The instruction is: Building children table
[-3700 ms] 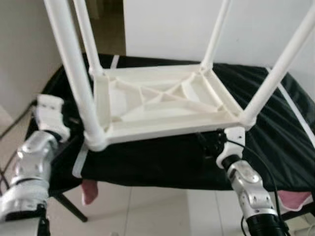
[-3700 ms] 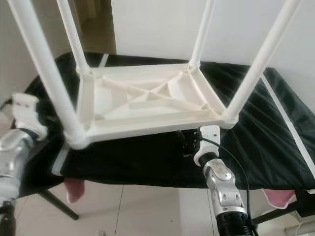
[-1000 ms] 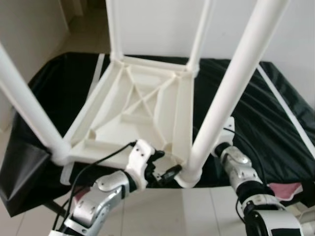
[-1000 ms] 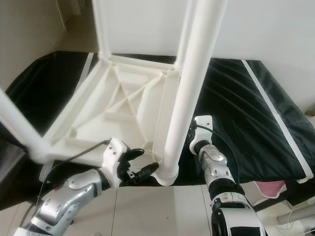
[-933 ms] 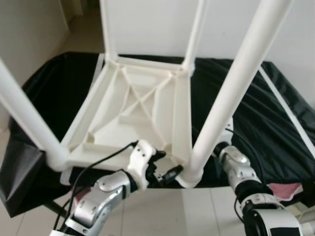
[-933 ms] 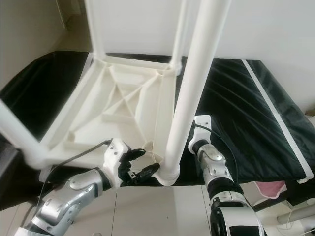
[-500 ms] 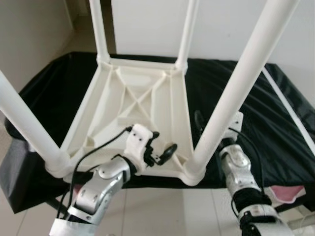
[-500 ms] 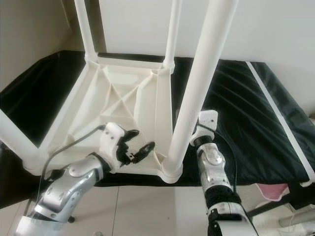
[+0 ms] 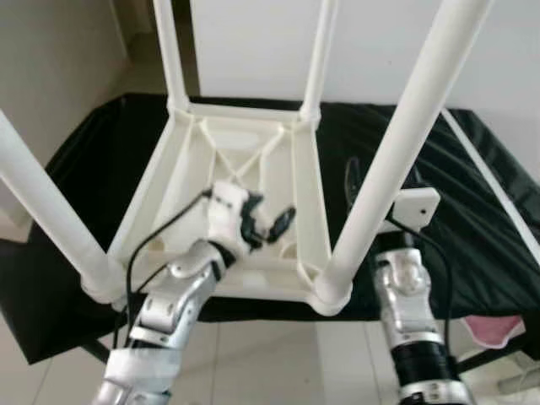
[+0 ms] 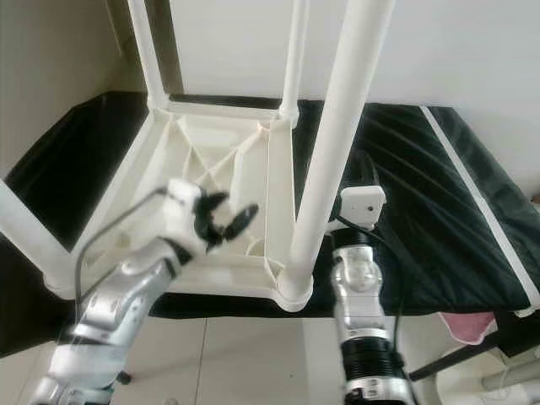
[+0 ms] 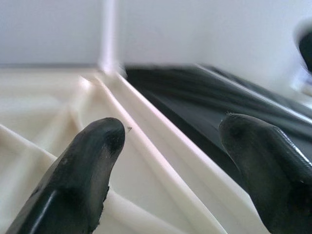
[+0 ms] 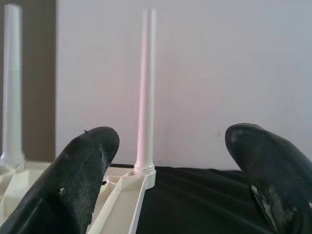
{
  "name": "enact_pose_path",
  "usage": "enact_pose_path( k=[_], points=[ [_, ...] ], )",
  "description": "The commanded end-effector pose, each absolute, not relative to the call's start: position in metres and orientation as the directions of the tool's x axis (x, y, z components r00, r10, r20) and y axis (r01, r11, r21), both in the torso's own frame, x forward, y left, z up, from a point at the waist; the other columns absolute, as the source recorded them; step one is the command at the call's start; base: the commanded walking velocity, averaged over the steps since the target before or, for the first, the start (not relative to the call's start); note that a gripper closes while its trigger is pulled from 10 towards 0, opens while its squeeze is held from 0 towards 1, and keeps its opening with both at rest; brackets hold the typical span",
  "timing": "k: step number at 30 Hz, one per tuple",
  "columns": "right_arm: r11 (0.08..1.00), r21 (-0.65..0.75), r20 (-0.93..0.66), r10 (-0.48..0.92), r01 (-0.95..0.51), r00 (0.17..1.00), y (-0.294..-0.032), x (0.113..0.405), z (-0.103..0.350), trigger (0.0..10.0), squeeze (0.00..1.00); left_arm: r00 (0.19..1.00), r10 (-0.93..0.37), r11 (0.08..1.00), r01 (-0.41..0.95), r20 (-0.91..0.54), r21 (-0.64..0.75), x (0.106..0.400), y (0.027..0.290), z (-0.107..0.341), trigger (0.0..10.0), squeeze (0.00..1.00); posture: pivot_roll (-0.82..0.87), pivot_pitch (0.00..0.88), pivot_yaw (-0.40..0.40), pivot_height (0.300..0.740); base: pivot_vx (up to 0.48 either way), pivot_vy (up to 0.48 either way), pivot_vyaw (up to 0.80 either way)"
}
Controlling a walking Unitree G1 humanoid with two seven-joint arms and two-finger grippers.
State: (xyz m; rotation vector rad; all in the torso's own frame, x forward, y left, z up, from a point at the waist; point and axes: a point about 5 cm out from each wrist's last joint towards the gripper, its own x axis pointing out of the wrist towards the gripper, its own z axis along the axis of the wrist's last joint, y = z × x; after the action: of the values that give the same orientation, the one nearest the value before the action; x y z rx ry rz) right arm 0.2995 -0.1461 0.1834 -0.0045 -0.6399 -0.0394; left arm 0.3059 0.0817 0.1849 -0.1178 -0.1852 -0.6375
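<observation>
The white table (image 9: pixel 245 181) lies upside down on the black cloth (image 9: pixel 472 211), legs up. The left gripper (image 9: pixel 268 226) has moved from the near rim to hover over the ribbed underside, fingers apart and empty. The right gripper (image 12: pixel 170 165), beside the near leg (image 9: pixel 396 152), has tilted upward, fingers wide.

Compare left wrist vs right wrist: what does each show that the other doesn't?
Left wrist: a close look at the upturned table top's ribbed underside and its side rail, between the open left end effector.

Right wrist: two upright white legs against the wall, framed by the open right end effector.

Both: the white table frame, the black cloth under it, and empty black fingers.
</observation>
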Motion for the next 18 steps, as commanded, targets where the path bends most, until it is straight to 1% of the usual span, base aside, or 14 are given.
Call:
enact_pose_path(
  k=[1,2,3,4,6,8,12,13,14,18],
  points=[
    [0.998,0.019,0.600,-0.066,0.068,0.798,-0.149,0.298,0.183,10.0,0.00,0.848,-0.465,0.869,0.492,0.252,-0.049,0.311,0.092,0.187,10.0,0.00,0.04,0.007,-0.037,0.740,0.000,0.000,0.00],
    [0.995,0.035,0.595,-0.097,0.095,0.798,-0.151,0.297,0.182,10.0,0.00,0.873,-0.383,0.901,0.426,0.303,-0.086,0.313,0.099,0.191,10.0,0.00,0.05,0.005,-0.043,0.740,0.000,0.000,0.00],
    [0.992,0.038,0.594,-0.116,0.117,0.796,-0.152,0.297,0.182,10.0,0.00,0.884,-0.329,0.916,0.384,0.332,-0.117,0.314,0.104,0.193,10.0,0.00,0.05,0.005,-0.043,0.740,0.000,0.000,0.00],
    [0.989,0.037,0.598,-0.137,0.144,0.790,-0.154,0.296,0.183,10.0,0.00,0.881,-0.275,0.936,0.337,0.386,-0.101,0.312,0.107,0.197,10.0,0.00,0.05,0.004,-0.048,0.740,0.000,0.000,0.00],
    [0.984,0.034,0.603,-0.158,0.173,0.782,-0.155,0.295,0.184,10.0,0.00,0.864,-0.243,0.951,0.302,0.441,-0.067,0.308,0.108,0.201,10.0,0.00,0.05,0.004,-0.048,0.740,0.000,0.000,0.00],
    [0.981,0.046,0.613,-0.177,0.189,0.770,-0.156,0.297,0.189,10.0,0.00,0.864,-0.188,0.960,0.263,0.467,-0.100,0.306,0.109,0.204,10.0,0.00,0.05,0.003,-0.047,0.740,0.000,0.000,0.00],
    [0.976,0.053,0.629,-0.197,0.212,0.752,-0.158,0.297,0.195,10.0,0.00,0.849,-0.165,0.970,0.230,0.501,-0.072,0.303,0.107,0.209,10.0,0.00,0.05,0.006,-0.046,0.740,0.000,0.000,0.00],
    [0.972,0.051,0.649,-0.206,0.228,0.732,-0.159,0.296,0.203,10.0,0.00,0.815,-0.169,0.977,0.213,0.555,-0.015,0.299,0.106,0.216,10.0,0.00,0.05,0.012,-0.043,0.740,0.000,0.000,0.00],
    [0.972,0.051,0.649,-0.206,0.228,0.732,-0.159,0.296,0.203,10.0,0.00,0.815,-0.169,0.977,0.213,0.555,-0.015,0.299,0.106,0.216,10.0,0.00,0.05,0.012,-0.043,0.740,0.000,0.000,0.00],
    [0.970,0.048,0.693,-0.204,0.238,0.692,-0.158,0.293,0.217,10.0,0.00,0.750,-0.162,0.981,0.191,0.641,0.025,0.295,0.104,0.230,10.0,0.00,0.05,0.018,-0.040,0.740,0.000,0.000,0.00]
  ],
)
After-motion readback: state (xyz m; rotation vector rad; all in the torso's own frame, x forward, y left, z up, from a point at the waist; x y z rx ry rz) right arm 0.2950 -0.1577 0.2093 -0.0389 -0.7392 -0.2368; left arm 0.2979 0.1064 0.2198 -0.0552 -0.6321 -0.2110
